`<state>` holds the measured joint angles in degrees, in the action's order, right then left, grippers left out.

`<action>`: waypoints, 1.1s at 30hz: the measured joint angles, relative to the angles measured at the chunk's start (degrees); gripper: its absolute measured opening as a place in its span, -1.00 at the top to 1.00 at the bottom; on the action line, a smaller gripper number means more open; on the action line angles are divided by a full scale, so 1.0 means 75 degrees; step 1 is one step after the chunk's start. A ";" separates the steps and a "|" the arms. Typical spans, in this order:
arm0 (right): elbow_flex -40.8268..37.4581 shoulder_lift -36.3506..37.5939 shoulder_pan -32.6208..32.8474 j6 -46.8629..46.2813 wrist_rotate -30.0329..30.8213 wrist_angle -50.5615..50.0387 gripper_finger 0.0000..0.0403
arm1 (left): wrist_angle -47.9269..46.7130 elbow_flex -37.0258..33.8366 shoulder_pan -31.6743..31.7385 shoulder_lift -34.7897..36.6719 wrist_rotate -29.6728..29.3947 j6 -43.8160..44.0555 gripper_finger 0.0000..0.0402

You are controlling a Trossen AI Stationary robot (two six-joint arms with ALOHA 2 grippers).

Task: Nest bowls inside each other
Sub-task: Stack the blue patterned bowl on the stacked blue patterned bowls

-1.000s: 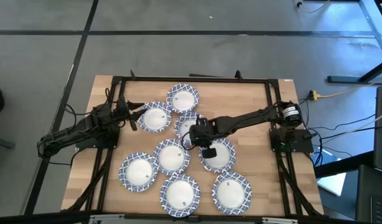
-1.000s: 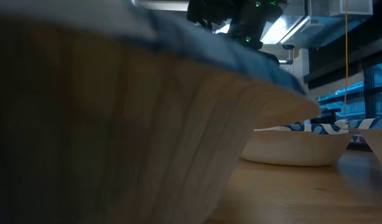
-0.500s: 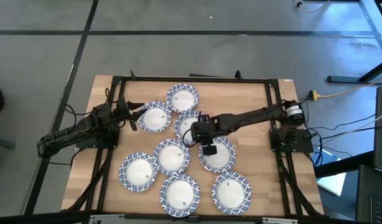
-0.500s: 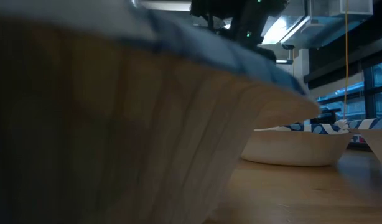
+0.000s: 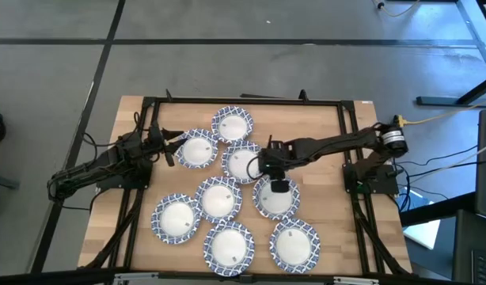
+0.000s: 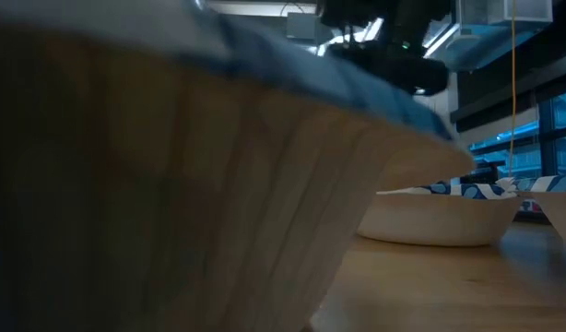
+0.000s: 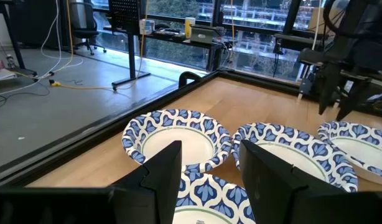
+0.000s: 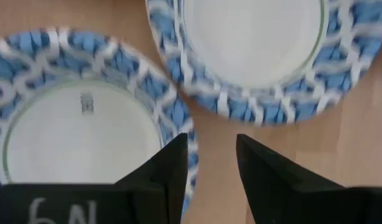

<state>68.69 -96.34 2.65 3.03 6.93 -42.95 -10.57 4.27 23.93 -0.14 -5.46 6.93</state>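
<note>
Eight white bowls with blue-and-white patterned rims stand on their bases on the wooden table (image 5: 322, 127), close together, none nested that I can see. My right gripper (image 5: 263, 165) is open and empty. It points down above the gap between the middle bowl (image 5: 243, 162) and the bowl nearer the front (image 5: 275, 198). In the right wrist view (image 8: 211, 146) its fingers stand over bare wood beside one bowl's rim (image 8: 172, 118). My left gripper (image 5: 169, 150) is open and empty at the left rim of a far-left bowl (image 5: 197, 150). It also shows in the left wrist view (image 7: 206, 155).
Other bowls stand at the far side (image 5: 232, 125), at the centre (image 5: 218, 198) and along the front (image 5: 176, 218), (image 5: 228, 245), (image 5: 294, 244). One bowl (image 6: 172, 184) fills the low view close up. A black frame (image 5: 243, 100) borders the table. Bare wood lies at the far right.
My right gripper has gone a little toward the table's right edge, from over the middle bowl's right half to its right rim, still open. The bowls and my left arm have kept still.
</note>
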 joint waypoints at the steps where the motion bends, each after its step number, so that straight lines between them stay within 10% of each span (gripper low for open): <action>1: -0.0196 0.0116 -0.0003 -0.0070 -0.0001 0.0064 0.32 | 0.0000 -0.0002 -0.0001 0.0000 0.0001 -0.0002 0.23; 33: -0.2085 0.0901 0.0333 -0.1772 0.0203 0.1146 0.32 | 0.0000 -0.0003 0.0002 0.0000 -0.0002 0.0007 0.23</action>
<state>53.06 -89.58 5.15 -10.26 8.45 -34.36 -10.57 4.25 23.94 -0.14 -5.47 6.98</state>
